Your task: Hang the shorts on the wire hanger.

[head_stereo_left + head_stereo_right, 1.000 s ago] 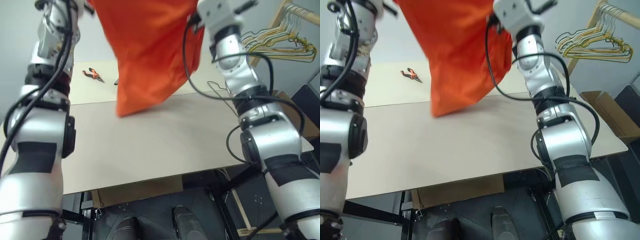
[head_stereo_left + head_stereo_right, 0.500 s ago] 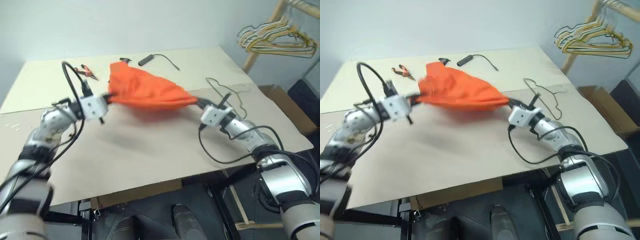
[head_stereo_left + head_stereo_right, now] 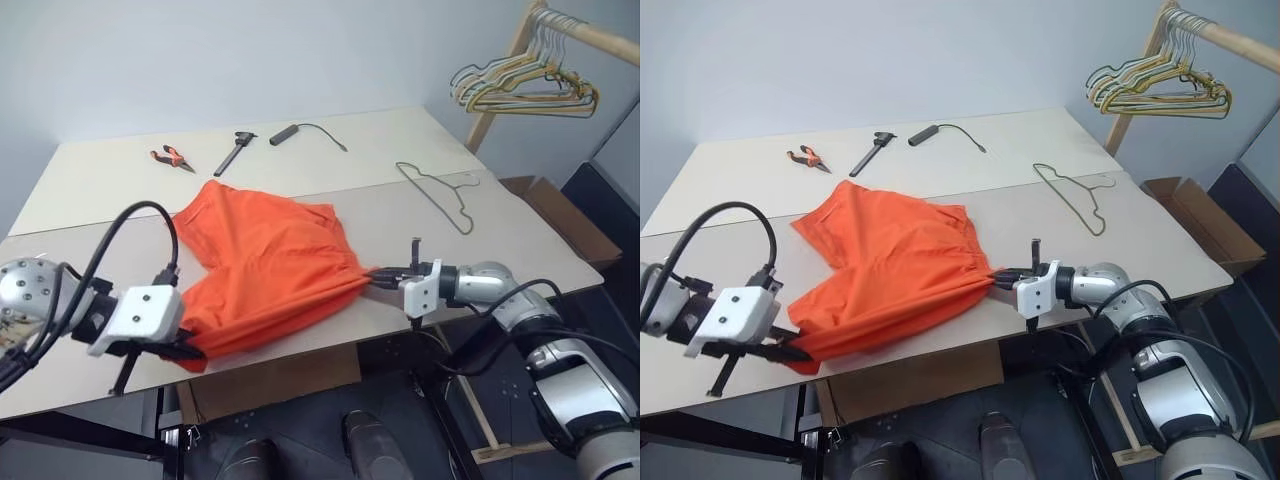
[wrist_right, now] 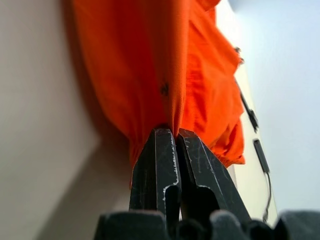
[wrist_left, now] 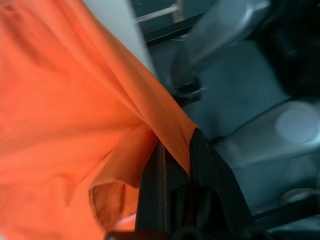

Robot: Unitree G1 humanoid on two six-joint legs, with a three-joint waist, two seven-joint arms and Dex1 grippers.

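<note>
Two grippers, both clamped onto the same piece of clothing. Nearest the robot, at the front edge of the table [image 3: 300, 345], the left gripper [image 3: 188, 347] has its black fingers pressed together on a corner of the shorts [image 3: 265, 265]; in the left wrist view the orange fabric folds right over the fingers [image 5: 200, 160]. On the other side, the right gripper [image 3: 374, 277] is pinching the gathered end of the shorts near the waistband, and in the right wrist view its fingertips [image 4: 167, 142] are squeezed tight with the cloth bunched between them.

So the shorts are lying spread on the front half of the table, stretched between the two grippers, with one leg fanning out toward the middle. The corner in the left gripper hangs right at the table's front edge.

Further back and to the right, the wire hanger [image 3: 437, 193] lies flat on the table, well apart from the shorts and not touched by anything.

Along the far side of the table there's a row of small stuff: orange-handled pliers [image 3: 171, 157], a dark caliper-looking tool [image 3: 236, 151], and a black cylinder with a cable [image 3: 300, 131].

Way back in the right corner, off the table, a bunch of yellow and grey hangers [image 3: 520, 88] hangs from a wooden rack [image 3: 590, 35], with a cardboard box [image 3: 555, 215] on the floor below.
</note>
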